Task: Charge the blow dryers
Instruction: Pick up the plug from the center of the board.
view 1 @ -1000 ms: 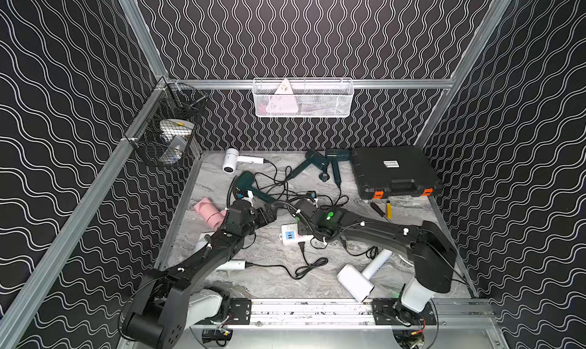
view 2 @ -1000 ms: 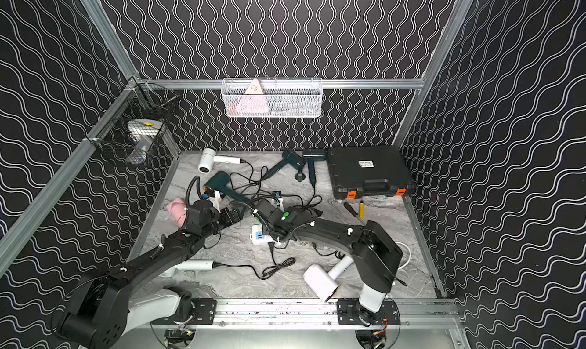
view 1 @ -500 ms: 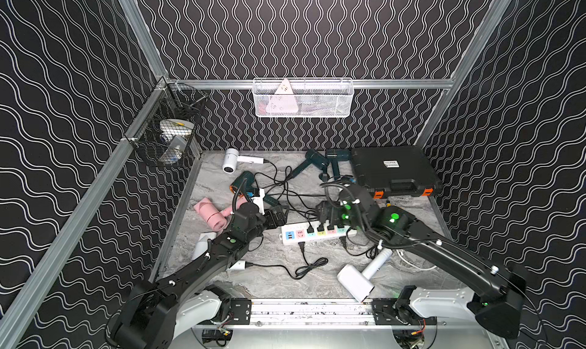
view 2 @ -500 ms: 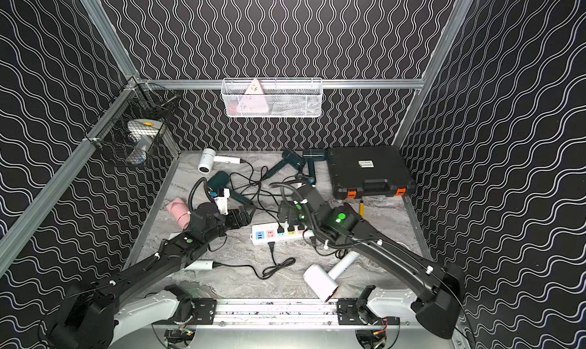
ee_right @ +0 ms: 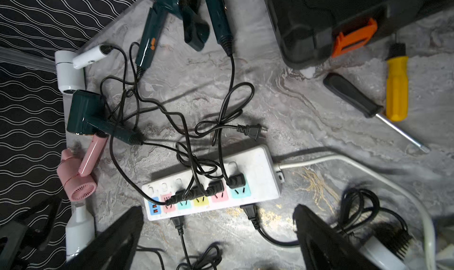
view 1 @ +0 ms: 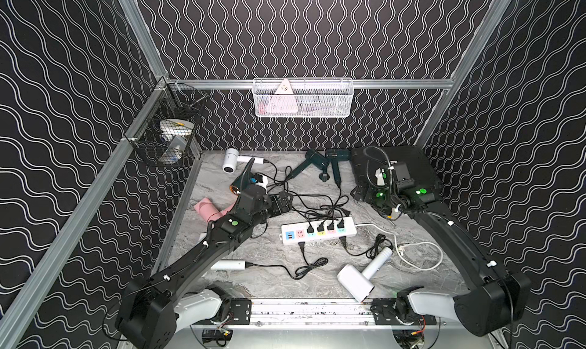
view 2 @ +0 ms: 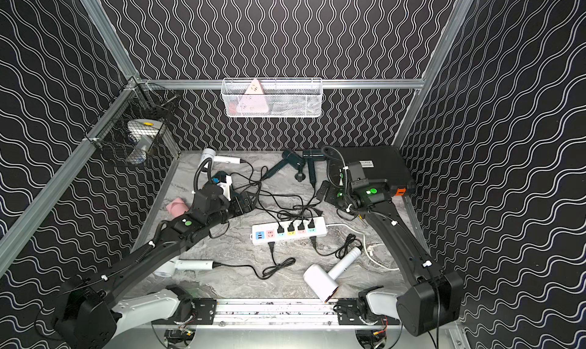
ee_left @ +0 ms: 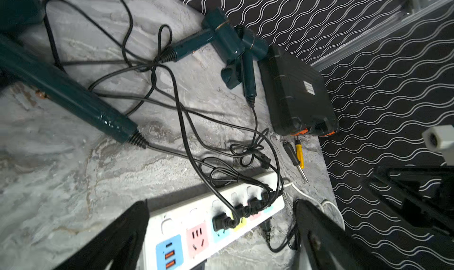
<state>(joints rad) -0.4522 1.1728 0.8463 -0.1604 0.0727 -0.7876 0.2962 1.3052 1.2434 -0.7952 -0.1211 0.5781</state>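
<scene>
Hovering above the bench [view 1: 317,287], the left claw [ee_left: 221,205] and right claw [ee_right: 218,207] both stand spread, pinching nothing. The blow dryers [view 1: 354,281] lie scattered around the power strip [view 1: 320,240], four black plugs [view 1: 321,227] seated in its coloured sockets [view 1: 299,234], one plug [ee_right: 250,130] loose just beside it.
</scene>
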